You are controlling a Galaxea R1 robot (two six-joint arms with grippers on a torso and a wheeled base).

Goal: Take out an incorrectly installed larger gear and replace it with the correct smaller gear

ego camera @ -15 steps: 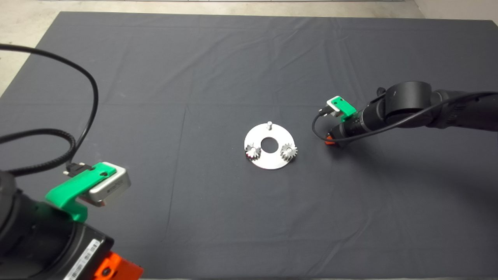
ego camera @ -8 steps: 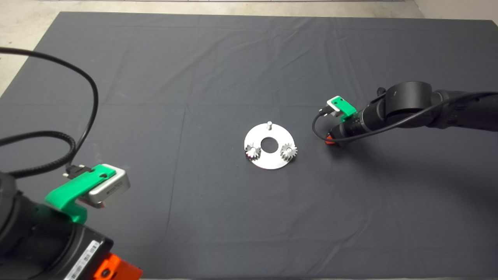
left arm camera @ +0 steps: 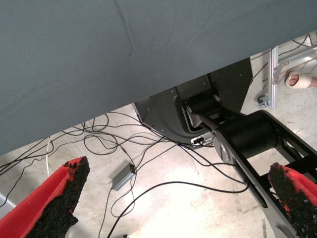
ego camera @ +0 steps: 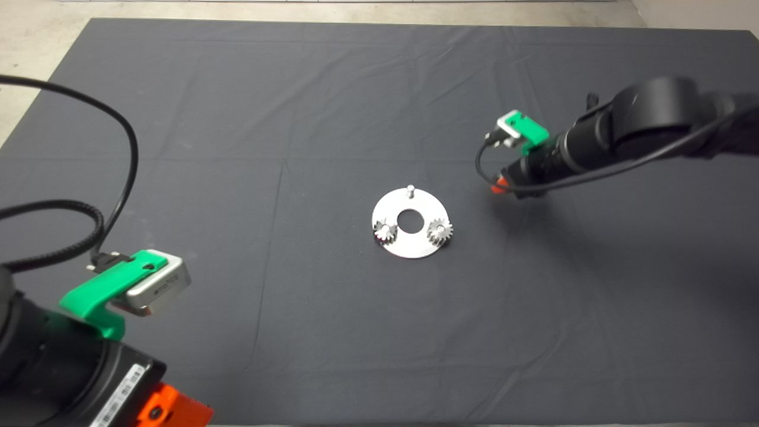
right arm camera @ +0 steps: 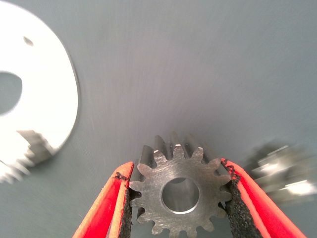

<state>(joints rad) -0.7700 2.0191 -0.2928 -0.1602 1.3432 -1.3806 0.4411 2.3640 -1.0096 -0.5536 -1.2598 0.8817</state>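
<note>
The smaller gear [right arm camera: 181,198], dull grey metal with short teeth and a round centre hole, sat pinched between the black pads of the right tool [right arm camera: 176,171], one red finger [right arm camera: 111,208] pressed against each side of its toothed rim. In the head view the right tool [ego camera: 501,185] hung above the worktop's dark mat [ego camera: 296,118], near the right side of the round silver plate [ego camera: 427,207] and apart from it.

On that plate two small silver gears [ego camera: 385,230] [ego camera: 439,230] stood either side of its centre hole, and a bare pin [ego camera: 409,190] rose at its far edge. In the right wrist view a silvery shape [right arm camera: 280,171] lay on the mat just beside the held gear, too blurred to identify.

The left tool [left arm camera: 178,198] waited at the lower left edge of the head view, its fingers spread wide and holding nothing, over floor cables beyond the mat.
</note>
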